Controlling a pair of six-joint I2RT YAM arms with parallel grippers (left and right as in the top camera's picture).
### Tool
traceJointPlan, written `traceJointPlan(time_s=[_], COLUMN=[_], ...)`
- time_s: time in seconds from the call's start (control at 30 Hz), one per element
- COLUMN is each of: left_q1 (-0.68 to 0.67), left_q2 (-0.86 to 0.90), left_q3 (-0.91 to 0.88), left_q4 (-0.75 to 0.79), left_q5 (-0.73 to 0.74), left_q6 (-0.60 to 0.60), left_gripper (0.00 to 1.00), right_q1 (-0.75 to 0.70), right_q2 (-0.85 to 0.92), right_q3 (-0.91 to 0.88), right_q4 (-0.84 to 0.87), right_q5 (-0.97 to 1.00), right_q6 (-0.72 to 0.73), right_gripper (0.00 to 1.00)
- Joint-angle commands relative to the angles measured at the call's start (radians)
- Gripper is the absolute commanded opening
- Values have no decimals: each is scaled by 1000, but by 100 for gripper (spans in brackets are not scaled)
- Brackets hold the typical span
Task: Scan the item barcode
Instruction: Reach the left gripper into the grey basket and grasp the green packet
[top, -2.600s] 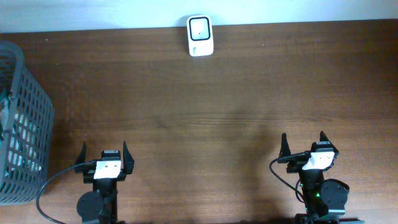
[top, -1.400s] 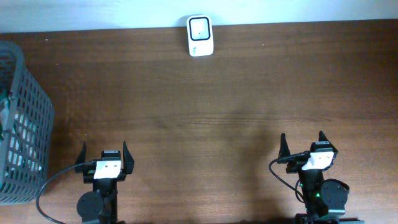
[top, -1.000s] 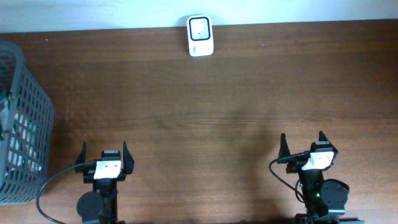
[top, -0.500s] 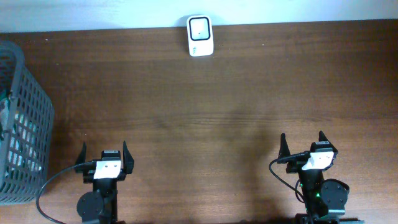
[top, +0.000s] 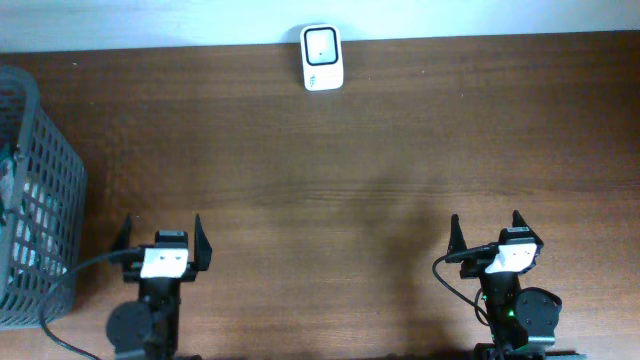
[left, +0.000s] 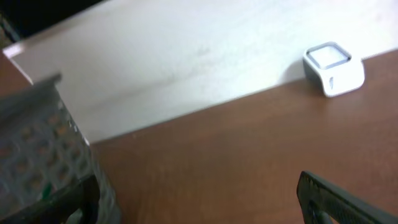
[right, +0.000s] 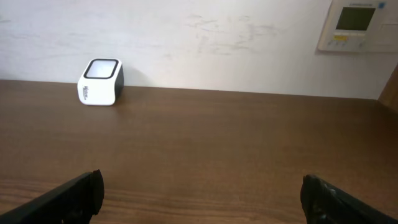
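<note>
A white barcode scanner (top: 322, 58) with a pale, dark-framed window stands at the table's far edge, also in the left wrist view (left: 334, 67) and the right wrist view (right: 99, 81). A grey mesh basket (top: 50, 150) stands at the far left, with pale packaged items (top: 22, 240) dimly visible through its mesh; no barcode shows. My left gripper (top: 161, 224) is open and empty near the front edge, pointing toward the far wall. At the front right my right gripper (top: 487, 222) is also open and empty, facing the scanner.
The brown wooden table (top: 320, 180) meets a pale wall behind the scanner. A white wall panel (right: 356, 25) with a small display hangs at the upper right in the right wrist view. A black cable (top: 60, 300) loops beside the left arm's base.
My left arm has turned and shifted a little to the left, toward the basket, still open. The right arm, scanner and basket have not moved.
</note>
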Motion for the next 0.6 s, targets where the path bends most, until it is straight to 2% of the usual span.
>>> traceJointPlan(time_s=[0.0, 0.1, 0.23, 0.43, 0.57], left_q1=[-5, -5, -5, -3, 7], left_q2=[116, 198, 344, 601, 812], left_q3=[154, 242, 401, 712, 991], left_q4=[6, 5, -36, -218, -405], left_q5=[71, 84, 182, 291, 399], left_q6=[-10, -47, -49, -50, -53], left_gripper=[99, 99, 99, 99, 99], right_q1=[-6, -6, -6, -6, -6], right_q2=[2, 2, 2, 2, 2], right_q3=[-8, -8, -8, -8, -8], right_q4=[-1, -1, -1, -1, -1], right_q5=[-13, -13, -13, -13, -13], right_q6=[-7, -7, -7, -7, -7], right_gripper=[98, 98, 98, 98, 98])
